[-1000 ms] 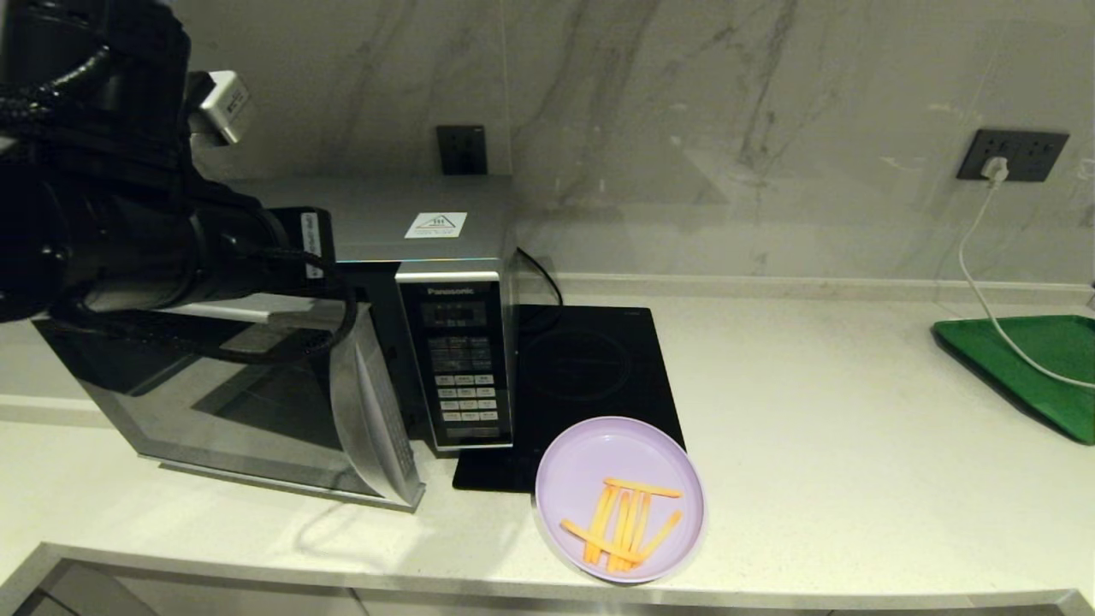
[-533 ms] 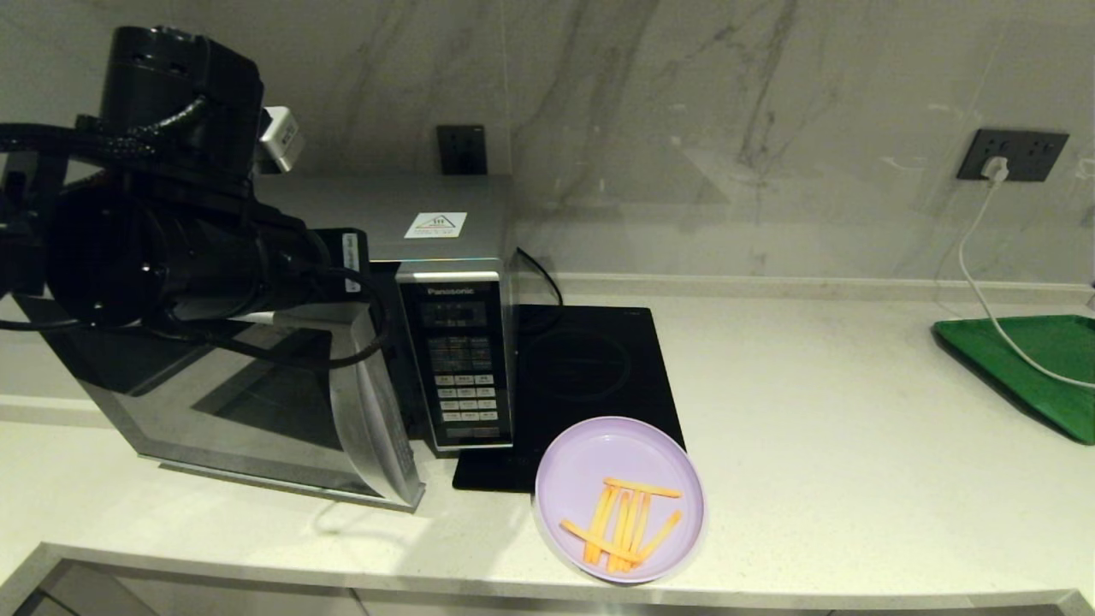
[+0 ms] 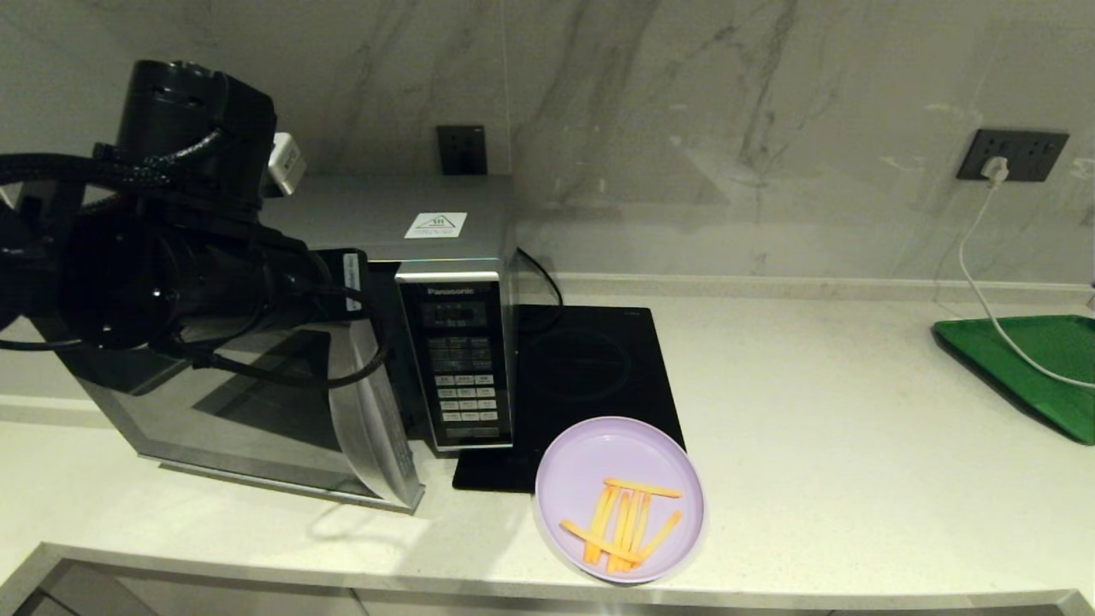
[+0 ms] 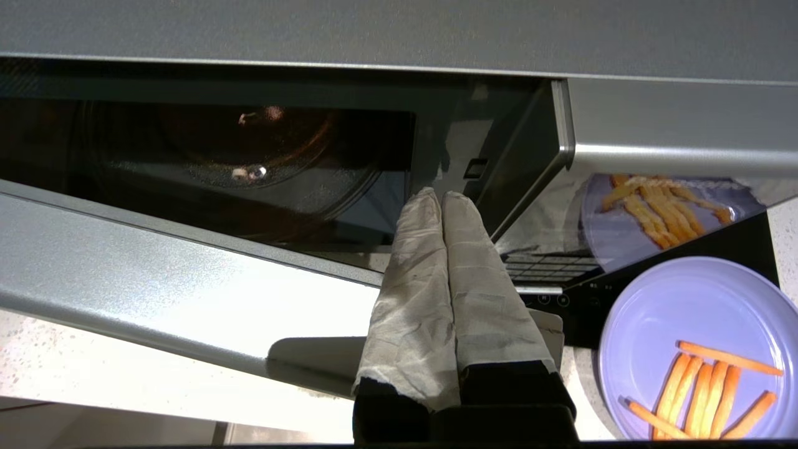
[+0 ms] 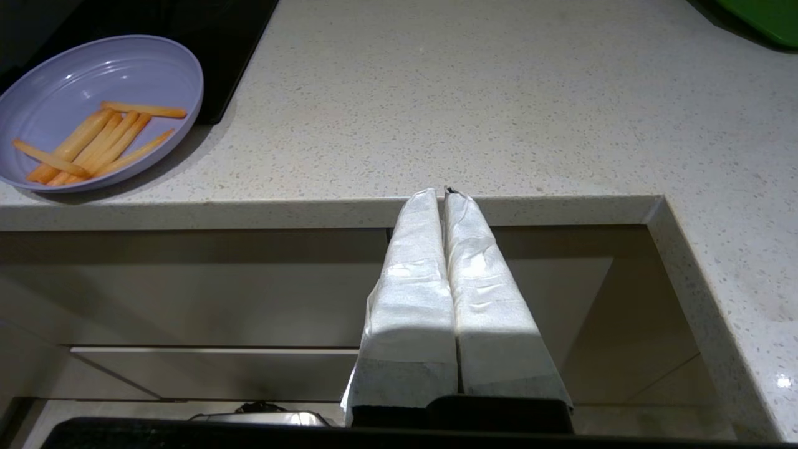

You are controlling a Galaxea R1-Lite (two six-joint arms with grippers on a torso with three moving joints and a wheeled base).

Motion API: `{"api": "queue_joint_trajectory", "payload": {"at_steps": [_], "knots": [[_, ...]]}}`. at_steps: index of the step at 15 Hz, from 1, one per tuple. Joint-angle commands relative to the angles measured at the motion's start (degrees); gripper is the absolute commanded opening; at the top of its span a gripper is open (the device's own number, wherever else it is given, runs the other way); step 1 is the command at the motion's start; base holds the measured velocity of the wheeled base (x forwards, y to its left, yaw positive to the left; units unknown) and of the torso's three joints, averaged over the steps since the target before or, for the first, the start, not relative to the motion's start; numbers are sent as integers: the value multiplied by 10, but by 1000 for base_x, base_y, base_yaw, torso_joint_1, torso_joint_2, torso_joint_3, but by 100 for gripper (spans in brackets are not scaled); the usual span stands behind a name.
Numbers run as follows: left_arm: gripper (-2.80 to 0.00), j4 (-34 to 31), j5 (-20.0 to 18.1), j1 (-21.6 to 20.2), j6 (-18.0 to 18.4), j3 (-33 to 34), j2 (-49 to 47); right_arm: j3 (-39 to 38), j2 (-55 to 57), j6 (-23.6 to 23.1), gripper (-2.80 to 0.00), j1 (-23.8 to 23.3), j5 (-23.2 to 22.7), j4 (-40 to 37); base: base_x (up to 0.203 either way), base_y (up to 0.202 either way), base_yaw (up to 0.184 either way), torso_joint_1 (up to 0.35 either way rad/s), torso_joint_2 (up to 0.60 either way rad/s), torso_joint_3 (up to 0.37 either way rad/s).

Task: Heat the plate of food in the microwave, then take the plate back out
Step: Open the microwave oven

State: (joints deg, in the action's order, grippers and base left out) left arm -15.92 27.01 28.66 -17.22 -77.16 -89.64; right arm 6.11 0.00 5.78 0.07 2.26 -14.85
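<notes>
The microwave (image 3: 385,205) stands at the counter's back left with its dark glass door (image 3: 257,419) swung partly open. My left arm (image 3: 171,274) reaches across above the door. My left gripper (image 4: 441,194) is shut on nothing, its tips in the gap at the door's free edge before the cavity and glass turntable (image 4: 249,168). The lilac plate (image 3: 590,462) with orange fries (image 3: 624,522) sits near the counter's front edge, partly on the hob. My right gripper (image 5: 442,192) is shut and empty, low beside the counter's front edge, to the right of the plate (image 5: 93,75).
A flat black induction hob (image 3: 590,359) lies right of the microwave. A green tray (image 3: 1035,359) sits at the far right with a white cable (image 3: 975,274) running onto it from a wall socket. Bare counter stretches between hob and tray.
My left arm has moved a little lower over the microwave door. The door, the plate and the right arm stay as they were.
</notes>
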Motion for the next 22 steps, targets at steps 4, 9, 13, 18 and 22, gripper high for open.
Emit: {"api": "queue_joint_trajectory", "payload": {"at_steps": [4, 9, 13, 18, 22], "knots": [[-280, -7, 2, 0, -1, 24, 37, 0, 1, 0, -280, 0, 0, -1, 0, 0, 0, 0, 0, 0], [-280, -13, 1, -4, -4, 90, 99, 0, 1, 0, -280, 0, 0, -1, 0, 0, 0, 0, 0, 0], [-280, -36, 2, -5, -4, 118, 159, 0, 1, 0, -280, 0, 0, -1, 0, 0, 0, 0, 0, 0], [-280, -97, 2, -58, 4, 118, 224, 0, 1, 0, -280, 0, 0, -1, 0, 0, 0, 0, 0, 0], [-280, -139, 2, -90, 6, 119, 289, 0, 1, 0, -280, 0, 0, -1, 0, 0, 0, 0, 0, 0]]}}
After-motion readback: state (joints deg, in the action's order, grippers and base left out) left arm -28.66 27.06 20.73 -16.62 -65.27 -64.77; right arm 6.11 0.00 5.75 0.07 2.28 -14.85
